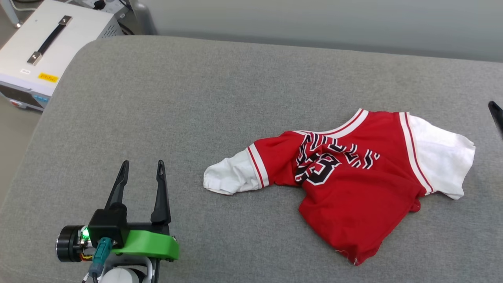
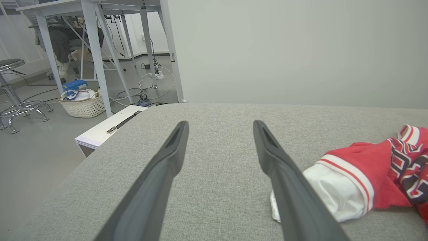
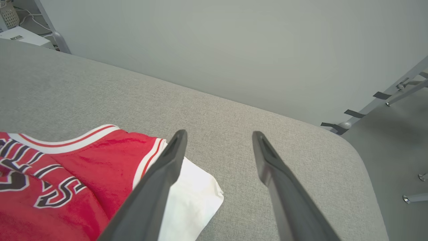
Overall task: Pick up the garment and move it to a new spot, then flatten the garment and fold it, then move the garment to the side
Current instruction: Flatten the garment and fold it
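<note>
Near the grey surface's (image 1: 188, 90) front left corner the left gripper (image 1: 143, 165) has its fingers spread, empty. The garment (image 1: 353, 181) lies crumpled, front up, right of the middle — one white sleeve pointing toward that gripper, the other near the right edge, where the right gripper (image 3: 219, 135) is spread wide too, holding nothing.

The garment (image 1: 353, 177) is soft matt cloth, red with smooth white sleeves. The counter (image 1: 196, 98) wears coarse grey woven fabric, matt. At 7 o'clock the left end effector (image 1: 142, 163) has matt dark plastic fingers (image 1: 161, 196) over a glossy green plastic bracket (image 1: 149, 243). At 11 o'clock, a smooth white case (image 1: 74, 35) with metal handle ends
</note>
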`<state>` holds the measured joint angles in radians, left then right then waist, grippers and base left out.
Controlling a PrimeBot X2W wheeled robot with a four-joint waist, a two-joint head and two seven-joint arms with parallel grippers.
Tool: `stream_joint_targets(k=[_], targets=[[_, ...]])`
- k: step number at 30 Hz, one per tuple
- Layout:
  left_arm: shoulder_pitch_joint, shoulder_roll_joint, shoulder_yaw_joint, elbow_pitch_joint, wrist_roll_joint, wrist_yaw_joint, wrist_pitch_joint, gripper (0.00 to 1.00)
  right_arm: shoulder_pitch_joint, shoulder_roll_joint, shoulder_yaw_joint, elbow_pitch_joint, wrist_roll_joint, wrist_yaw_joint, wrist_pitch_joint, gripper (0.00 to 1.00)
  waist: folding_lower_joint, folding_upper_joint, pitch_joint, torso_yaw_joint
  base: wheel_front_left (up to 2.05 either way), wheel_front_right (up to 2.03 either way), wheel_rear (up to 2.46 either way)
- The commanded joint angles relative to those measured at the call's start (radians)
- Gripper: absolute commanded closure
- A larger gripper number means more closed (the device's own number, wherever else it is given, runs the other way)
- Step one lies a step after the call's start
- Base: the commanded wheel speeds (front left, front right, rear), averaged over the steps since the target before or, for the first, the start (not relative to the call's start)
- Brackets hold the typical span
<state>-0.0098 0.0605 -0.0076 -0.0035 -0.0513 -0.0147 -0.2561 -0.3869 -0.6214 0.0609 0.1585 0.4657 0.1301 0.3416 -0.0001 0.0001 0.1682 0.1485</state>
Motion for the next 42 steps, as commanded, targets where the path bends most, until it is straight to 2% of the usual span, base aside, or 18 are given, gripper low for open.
stream_joint_targets(k=[1, 5, 8, 16, 23, 24, 25, 29, 30, 31, 34, 35, 39, 42], targets=[[-0.014, -0.005, -0.002, -0.004, 0.0, -0.005, -0.006, 0.0, -0.025, -0.022, 0.013, 0.025, 0.03, 0.001, 0.054, 0.0, 0.0001, -0.0001, 0.026, 0.01, 0.0, 0.0, 0.0], [-0.035, -0.007, -0.009, -0.009, -0.005, -0.003, -0.006, 0.0, -0.075, -0.064, 0.055, 0.118, 0.115, 0.001, 0.239, 0.0, 0.0001, -0.0001, 0.072, 0.021, 0.0, 0.0, 0.0], [-0.055, -0.008, -0.016, -0.012, -0.009, -0.002, -0.006, 0.0, -0.123, -0.067, 0.081, 0.191, 0.145, 0.001, 0.322, 0.0, 0.0001, -0.0001, 0.112, 0.032, 0.0, 0.0, 0.0], [-0.101, -0.01, -0.036, -0.012, -0.019, 0.006, -0.006, 0.0, -0.204, -0.015, 0.156, 0.356, 0.161, 0.001, 0.349, 0.0, 0.0001, -0.0001, 0.19, 0.061, 0.0, 0.0, 0.0], [-0.108, -0.01, -0.04, -0.002, -0.028, 0.019, -0.006, 0.0, -0.186, 0.005, 0.247, 0.46, 0.217, 0.001, 0.422, 0.0, 0.0001, -0.0001, 0.187, 0.062, 0.0, 0.0, 0.0], [-0.106, -0.01, -0.039, -0.001, -0.028, 0.021, -0.006, 0.0, -0.187, 0.0, 0.256, 0.456, 0.226, 0.001, 0.408, 0.68, 0.0001, -0.0001, 0.181, 0.059, 0.0, 0.0, 0.0], [-0.105, -0.01, -0.039, -0.001, -0.028, 0.022, -0.006, 0.0, -0.19, -0.006, 0.258, 0.452, 0.231, 0.001, 0.387, 1.0, 0.0001, -0.0001, 0.177, 0.057, 0.0, 0.0, 0.0], [-0.096, -0.01, -0.037, 0.004, -0.024, 0.021, -0.006, 0.0, -0.193, -0.042, 0.257, 0.411, 0.252, 0.001, 0.26, 1.0, 0.0001, -0.0001, 0.144, 0.047, 0.0, 0.0, 0.0], [-0.083, -0.01, -0.035, 0.008, -0.022, 0.018, -0.006, 0.0, -0.168, -0.08, 0.221, 0.357, 0.275, 0.001, 0.145, 1.0, 0.0001, -0.0001, 0.11, 0.042, 0.0, 0.0, 0.0], [-0.078, -0.01, -0.034, 0.009, -0.021, 0.018, -0.006, 0.0, -0.151, -0.091, 0.207, 0.34, 0.287, 0.001, 0.118, 1.0, 0.0001, -0.0001, 0.1, 0.04, 0.0, 0.0, 0.0], [-0.057, -0.01, -0.028, 0.011, -0.018, 0.018, -0.006, 0.0, -0.058, -0.135, 0.153, 0.28, 0.319, 0.001, 0.048, 1.0, 0.0001, -0.0001, 0.068, 0.031, 0.0, 0.0, 0.0], [-0.037, -0.01, -0.021, 0.011, -0.017, 0.018, -0.006, 0.0, 0.065, -0.156, 0.093, 0.233, 0.326, 0.001, 0.012, 1.0, 0.0001, -0.0001, 0.044, 0.019, 0.0, 0.0, 0.0], [-0.019, -0.01, -0.008, 0.014, -0.013, 0.01, -0.006, 0.0, 0.23, -0.128, 0.02, 0.175, 0.334, 0.001, 0.027, 1.0, 0.0001, -0.0001, 0.022, 0.001, 0.0, 0.0, 0.0], [-0.015, -0.01, -0.006, 0.014, -0.01, 0.005, -0.006, 0.0, 0.327, -0.077, -0.029, 0.151, 0.347, 0.001, 0.066, 1.0, 0.0001, -0.0001, 0.013, -0.008, 0.0, 0.0, 0.0]])
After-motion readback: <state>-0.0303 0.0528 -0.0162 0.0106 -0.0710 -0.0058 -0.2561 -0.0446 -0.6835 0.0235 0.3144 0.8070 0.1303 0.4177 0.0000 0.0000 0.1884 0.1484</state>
